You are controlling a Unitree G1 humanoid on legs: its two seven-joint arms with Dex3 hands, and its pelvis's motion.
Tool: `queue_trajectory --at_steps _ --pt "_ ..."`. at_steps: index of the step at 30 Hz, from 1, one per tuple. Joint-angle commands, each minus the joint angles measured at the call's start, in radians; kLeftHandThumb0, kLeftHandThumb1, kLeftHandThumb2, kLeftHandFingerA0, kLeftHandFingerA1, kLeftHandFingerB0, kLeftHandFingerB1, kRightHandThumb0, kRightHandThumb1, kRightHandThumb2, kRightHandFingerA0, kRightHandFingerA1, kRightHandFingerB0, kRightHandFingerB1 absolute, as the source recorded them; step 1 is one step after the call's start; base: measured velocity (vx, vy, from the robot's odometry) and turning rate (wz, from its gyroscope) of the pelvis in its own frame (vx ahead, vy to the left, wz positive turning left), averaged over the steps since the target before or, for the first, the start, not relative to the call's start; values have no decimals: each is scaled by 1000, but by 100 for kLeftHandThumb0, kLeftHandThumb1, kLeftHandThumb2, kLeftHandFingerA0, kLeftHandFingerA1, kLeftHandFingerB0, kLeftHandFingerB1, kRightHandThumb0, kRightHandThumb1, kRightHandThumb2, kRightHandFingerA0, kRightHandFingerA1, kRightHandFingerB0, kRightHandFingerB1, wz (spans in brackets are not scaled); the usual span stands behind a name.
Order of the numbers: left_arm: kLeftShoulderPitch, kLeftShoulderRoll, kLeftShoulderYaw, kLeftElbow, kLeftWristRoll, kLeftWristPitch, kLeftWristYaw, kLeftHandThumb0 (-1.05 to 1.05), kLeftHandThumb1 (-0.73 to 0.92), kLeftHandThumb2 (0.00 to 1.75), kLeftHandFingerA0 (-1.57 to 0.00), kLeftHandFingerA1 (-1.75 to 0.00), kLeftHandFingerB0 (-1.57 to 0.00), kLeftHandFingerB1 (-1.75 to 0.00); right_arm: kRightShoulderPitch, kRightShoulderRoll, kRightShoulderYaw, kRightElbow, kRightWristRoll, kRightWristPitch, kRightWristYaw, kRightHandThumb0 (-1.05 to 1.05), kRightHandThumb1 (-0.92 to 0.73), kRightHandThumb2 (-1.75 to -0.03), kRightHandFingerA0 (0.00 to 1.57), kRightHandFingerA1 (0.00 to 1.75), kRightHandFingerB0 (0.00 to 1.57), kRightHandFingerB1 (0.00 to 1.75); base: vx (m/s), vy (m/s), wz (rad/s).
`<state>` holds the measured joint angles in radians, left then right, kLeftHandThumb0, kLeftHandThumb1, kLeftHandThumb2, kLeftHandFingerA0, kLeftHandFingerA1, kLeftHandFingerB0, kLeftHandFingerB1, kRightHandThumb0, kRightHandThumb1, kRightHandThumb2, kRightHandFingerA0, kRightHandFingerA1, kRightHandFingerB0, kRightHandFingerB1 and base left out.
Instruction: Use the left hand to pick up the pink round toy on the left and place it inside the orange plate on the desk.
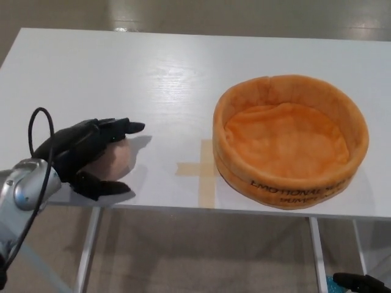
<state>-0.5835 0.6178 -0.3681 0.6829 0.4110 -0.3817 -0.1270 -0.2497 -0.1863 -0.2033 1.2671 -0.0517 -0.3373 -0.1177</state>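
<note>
The pink toy (114, 160) sits at the lower left of the frame, near the front edge of the white counter (153, 79). Only a part of its peach-pink side shows, since the left hand (85, 152) lies draped over it. The hand's fingers (122, 127) curl across the top of the toy, their tips pointing toward the middle of the frame, and the thumb wraps around below, at the toy's near side, so the hand is clamped on it. The toy rests on the counter. A silver wrist and a black cable loop run off from the hand toward the lower left corner.

To the right of the toy, at the counter's front edge, two strips of tan tape (205, 171) form a cross. Just right of the tape stands the orange plate (244, 110), a soft, round, high-walled dish with dark lettering along its near wall; it fills the right half of the frame, well apart from the toy. Below the counter, its metal legs (88, 250) and a pale floor show.
</note>
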Motion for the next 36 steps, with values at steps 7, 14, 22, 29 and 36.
queue_trajectory --at_steps 7,14,22,29,36 --pt "18 -41 39 88 70 -90 192 -25 83 67 -76 -162 -76 -83 -6 -2 0 10 9 0 -4 -10 -26 -91 52 77 62 77 0 0 0" --pt "7 -46 49 82 83 -126 231 -26 81 65 -74 -164 -77 -83 -8 -7 -2 9 14 9 14 -12 -26 -91 48 75 60 76 0 0 0" --pt "-11 -53 85 -55 76 -137 245 -28 80 67 -75 -158 -80 -57 -13 -7 4 11 7 8 1 -10 -27 -93 58 80 61 76 0 0 0" --pt "-94 -102 91 -174 115 -95 239 -30 74 64 -80 -141 -83 -53 -13 -5 6 14 5 8 7 -15 -30 -83 50 85 66 72 0 0 0" --pt "-258 -202 38 -163 173 -55 228 -33 71 65 -82 -145 -88 -63 -12 1 8 16 5 9 3 -12 -26 -91 54 78 63 77 0 0 0"
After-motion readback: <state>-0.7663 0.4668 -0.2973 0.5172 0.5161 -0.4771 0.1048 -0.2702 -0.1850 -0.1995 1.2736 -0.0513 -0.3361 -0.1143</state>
